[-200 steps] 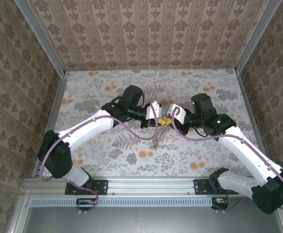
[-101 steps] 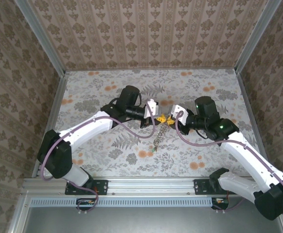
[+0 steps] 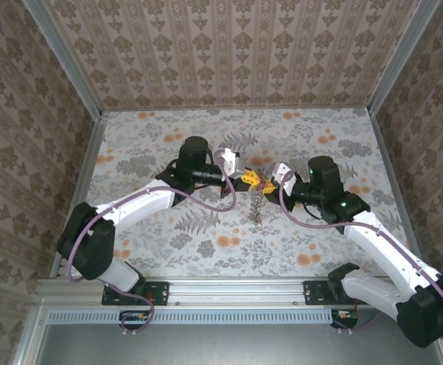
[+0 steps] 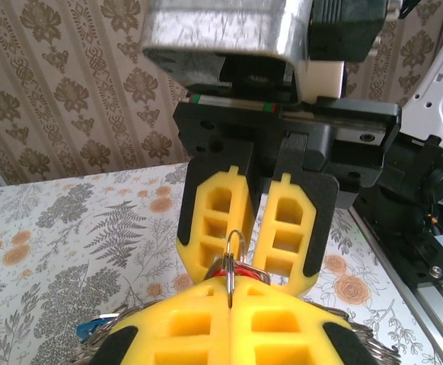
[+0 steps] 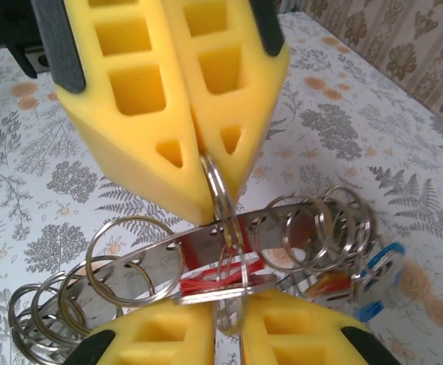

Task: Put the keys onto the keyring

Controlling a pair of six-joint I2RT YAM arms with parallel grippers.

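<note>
Above the table's middle, my left gripper (image 3: 240, 179) and right gripper (image 3: 271, 181) meet tip to tip. The keyring (image 3: 256, 207) hangs between them, part of it dangling toward the table. Close up, the keyring (image 5: 297, 217) is a silvery band carrying several small split rings. My left gripper (image 4: 231, 300) is shut on one split ring (image 4: 234, 247). My right gripper (image 5: 233, 323) is slightly open by the red-tagged key (image 5: 221, 272), with a ring running down between its fingers. Blue-tagged (image 5: 377, 283) and yellow-tagged (image 5: 329, 285) keys hang on the band's right end.
The floral tabletop (image 3: 168, 228) lies below the bundle, walled in by patterned panels (image 3: 237, 53) on three sides. An aluminium rail (image 3: 237, 289) runs along the near edge by the arm bases.
My left gripper has shifted a little toward the far side with the bundle. The dangling part of the keyring has swung right and risen.
</note>
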